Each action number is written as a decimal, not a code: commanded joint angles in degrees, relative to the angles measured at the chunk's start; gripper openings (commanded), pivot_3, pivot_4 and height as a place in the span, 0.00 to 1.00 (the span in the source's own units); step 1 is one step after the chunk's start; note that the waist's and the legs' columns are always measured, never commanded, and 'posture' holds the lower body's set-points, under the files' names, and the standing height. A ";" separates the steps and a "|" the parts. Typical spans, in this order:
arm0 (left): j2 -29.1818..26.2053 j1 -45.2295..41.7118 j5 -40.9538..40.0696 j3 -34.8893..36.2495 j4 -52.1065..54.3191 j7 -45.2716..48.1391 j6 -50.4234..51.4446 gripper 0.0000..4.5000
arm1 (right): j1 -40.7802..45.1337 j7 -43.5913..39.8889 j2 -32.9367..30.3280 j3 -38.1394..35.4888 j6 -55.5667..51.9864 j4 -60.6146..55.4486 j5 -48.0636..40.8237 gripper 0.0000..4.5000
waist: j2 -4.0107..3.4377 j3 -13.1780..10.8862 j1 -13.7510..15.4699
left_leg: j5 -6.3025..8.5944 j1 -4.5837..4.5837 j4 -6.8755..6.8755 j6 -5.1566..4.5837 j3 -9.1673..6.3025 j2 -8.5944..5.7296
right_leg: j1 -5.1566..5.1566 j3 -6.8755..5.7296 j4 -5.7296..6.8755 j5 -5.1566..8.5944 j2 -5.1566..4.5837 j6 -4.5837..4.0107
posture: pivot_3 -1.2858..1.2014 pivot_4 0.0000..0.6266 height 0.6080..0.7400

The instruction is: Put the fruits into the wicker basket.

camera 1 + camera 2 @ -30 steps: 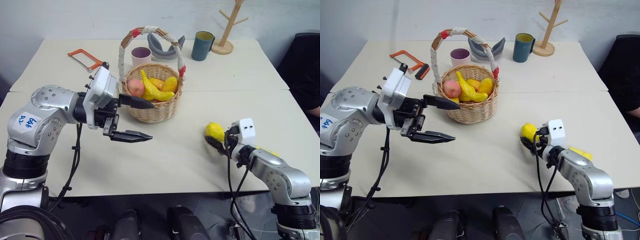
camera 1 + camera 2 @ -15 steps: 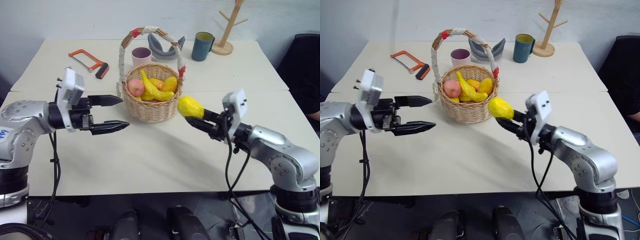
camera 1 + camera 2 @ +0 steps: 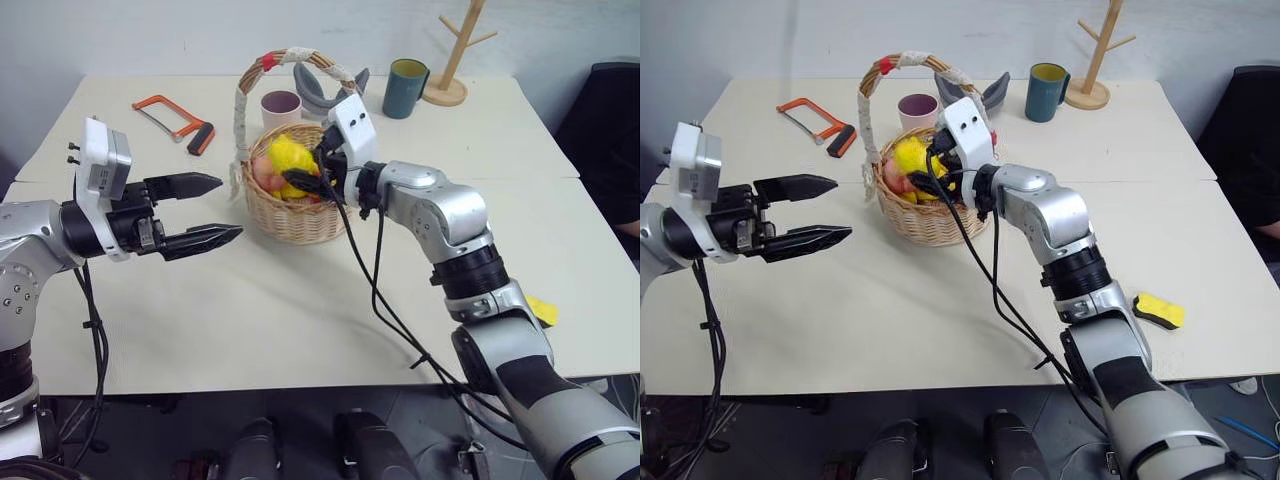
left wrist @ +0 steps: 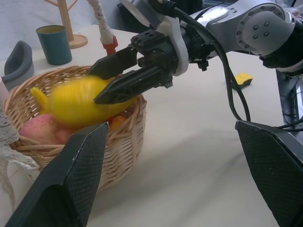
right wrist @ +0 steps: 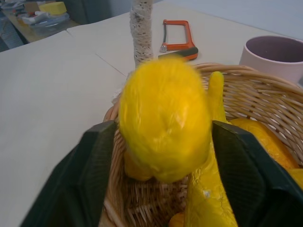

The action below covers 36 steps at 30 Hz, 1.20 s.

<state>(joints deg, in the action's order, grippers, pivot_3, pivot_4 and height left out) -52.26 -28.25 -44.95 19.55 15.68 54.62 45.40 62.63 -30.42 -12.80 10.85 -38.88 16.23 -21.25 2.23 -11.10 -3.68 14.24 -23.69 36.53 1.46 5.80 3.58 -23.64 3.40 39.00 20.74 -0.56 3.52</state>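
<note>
Over the round woven wicker basket, bumpy yellow lemon sat between the right gripper's parted black fingers, grip unclear, left gripper at nine o'clock, jaws wide, empty.

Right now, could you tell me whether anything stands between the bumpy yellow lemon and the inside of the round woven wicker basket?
Nothing visible does. The bumpy yellow lemon sits between the right gripper's fingers directly over the round woven wicker basket, clear of its cloth-wrapped handle; below lie only a banana and other fruit.
</note>
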 commanded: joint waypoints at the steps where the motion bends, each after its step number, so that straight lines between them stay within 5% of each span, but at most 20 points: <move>1: 0.22 -0.28 -0.81 0.97 1.46 -0.59 -1.32 1.00 | -0.35 -1.80 -2.09 -0.78 -2.52 -10.84 -0.28 0.98 | 0.00 0.00 -0.08 | 0.00 -0.02 0.00 0.00 0.00 0.00 | -0.01 0.00 0.00 0.00 0.00 0.00 | 0.52 0.24 1.00; 10: 1.07 -2.63 -0.38 -0.56 -0.06 -1.00 -2.53 1.00 | -6.63 3.32 -8.55 -9.51 -11.19 -22.51 -0.77 0.98 | 0.00 0.00 -0.18 | -0.01 0.05 0.03 0.01 -0.04 0.00 | 0.04 -0.02 0.09 0.00 0.00 -0.01 | 0.52 0.24 1.00; 21: 2.16 -5.90 0.23 -2.54 -0.91 -1.74 -3.47 1.00 | 2.81 6.94 -1.46 -10.27 3.72 5.74 6.07 0.98 | 0.00 0.00 -1.91 | -0.15 0.11 -0.10 0.21 0.13 0.06 | -0.09 0.10 0.19 0.02 0.13 -0.04 | 0.52 0.24 1.00; 24: 2.16 -6.25 0.44 -2.59 -1.23 -1.84 -3.77 1.00 | 4.84 6.27 0.18 -9.73 8.50 12.85 7.56 0.85 | 0.00 0.00 -2.00 | -0.15 0.10 -0.12 0.21 0.12 0.05 | -0.08 0.09 0.16 0.02 0.11 -0.04 | 0.52 0.24 1.00; 29: 2.47 -6.49 0.18 -2.66 -0.89 -2.44 -3.90 1.00 | 7.41 6.05 1.94 -9.47 16.77 23.35 10.64 0.49 | 0.00 0.00 -2.07 | -0.15 0.10 -0.09 0.21 0.12 0.04 | -0.07 0.08 0.17 0.02 0.10 -0.04 | 0.52 0.24 1.00; 36: 3.61 -6.42 -0.40 -3.22 -0.47 -3.02 -4.07 1.00 | 5.72 5.36 1.13 -10.64 19.22 19.97 11.16 0.03 | 0.00 0.00 -2.15 | -0.15 0.11 -0.09 0.22 0.11 0.05 | -0.07 0.08 0.21 0.02 0.10 -0.04 | 0.52 0.24 1.00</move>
<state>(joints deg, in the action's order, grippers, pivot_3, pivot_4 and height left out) -48.91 -33.52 -44.68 15.75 13.55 51.94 42.33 68.31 -24.67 -10.75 1.82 -21.00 40.76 -9.62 2.23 -11.10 -5.84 14.08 -23.58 36.44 1.68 5.90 3.63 -23.71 3.48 39.21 20.76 -0.47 3.48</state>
